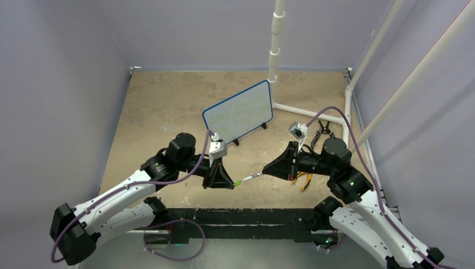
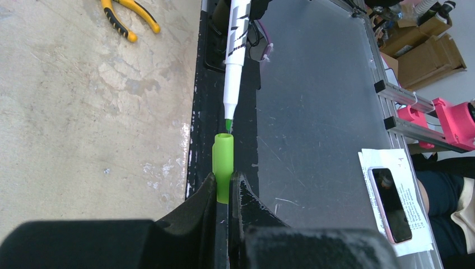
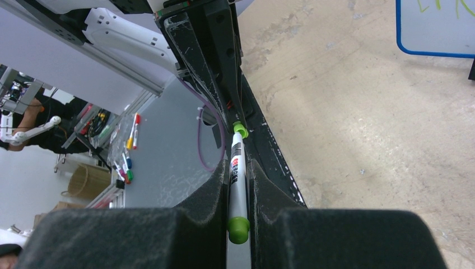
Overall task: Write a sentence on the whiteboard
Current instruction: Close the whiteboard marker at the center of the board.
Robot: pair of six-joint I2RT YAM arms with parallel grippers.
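The whiteboard [image 1: 238,112], blue-framed on small black feet, stands tilted at mid table, and its lower corner [image 3: 434,28] also shows in the right wrist view. The sentence [image 1: 242,109] is two faint green rows on it. My left gripper [image 2: 224,180] is shut on a green marker cap [image 2: 223,162]. My right gripper [image 3: 238,168] is shut on the white marker [image 3: 237,179], whose green tip [image 2: 228,124] sits right at the cap's open mouth. Both grippers [image 1: 232,184] [image 1: 264,172] face each other near the table's front edge, in front of the board.
Yellow-handled pliers [image 1: 305,180] lie under the right arm and black pliers [image 1: 322,131] lie behind it. A white pipe frame [image 1: 274,50] rises behind the board. The black front rail [image 1: 235,216] runs below the grippers. Off the table a phone [image 2: 392,204] lies on paper.
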